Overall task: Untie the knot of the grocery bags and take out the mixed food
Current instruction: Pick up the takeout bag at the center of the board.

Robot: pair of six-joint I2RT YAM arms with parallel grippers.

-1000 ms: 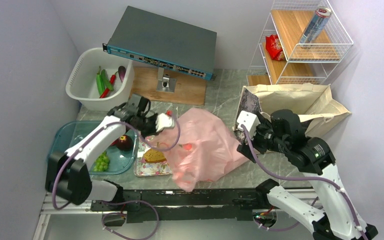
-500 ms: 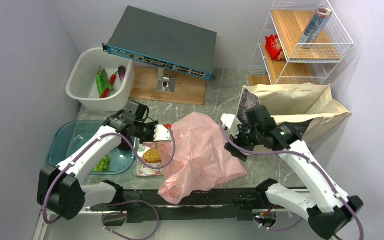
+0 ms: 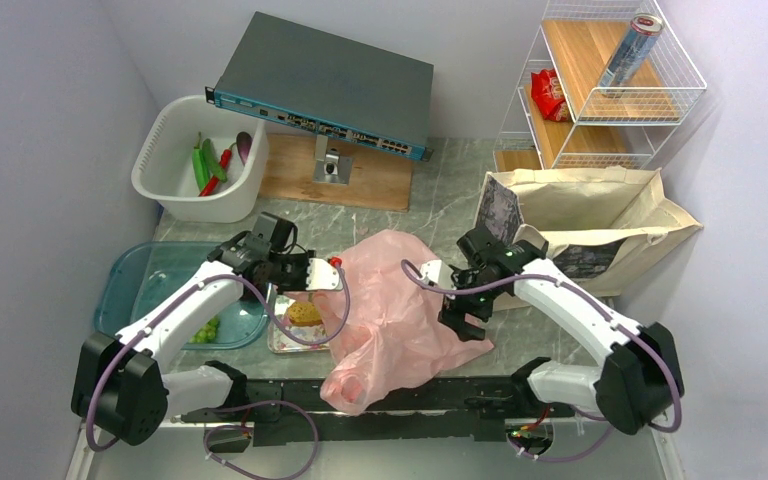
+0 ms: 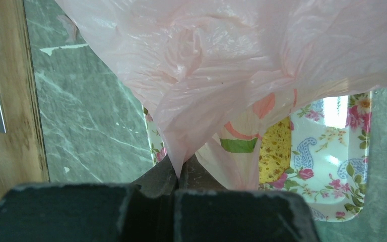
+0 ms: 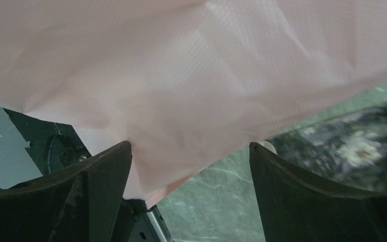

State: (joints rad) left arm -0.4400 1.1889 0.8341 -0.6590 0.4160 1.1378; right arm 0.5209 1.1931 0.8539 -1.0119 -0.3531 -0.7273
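Nearest the arm bases, the thin, crinkled pink plastic bag (image 3: 405, 300) lies mid-table between the two arms, its limp lower end sagging over the near edge of the green-veined marble table (image 3: 440, 180). The left gripper (image 4: 177, 174) is pressed together on a gathered fold of that translucent film, lifting it above a glossy floral tray (image 3: 282, 345) that holds a porous yellow, sponge-like piece (image 3: 305, 313); whether this fold is the knot I cannot tell. The right gripper (image 5: 189, 151) stands spread wide at the bag's right edge, with film drooping into the gap but not clamped. Left of the floral tray, a teal plastic tray (image 3: 145, 275) holds green grapes (image 3: 203, 327). Further back, the soft beige canvas tote (image 3: 600, 205) slumps open, and a white plastic basket (image 3: 165, 165) contains slim green and red peppers (image 3: 203, 163) and a small eggplant (image 3: 244, 146). A second earlier the right gripper hovered by the tote; it has swung over to the bag. The left gripper has barely moved, and its arm now covers the red apple.
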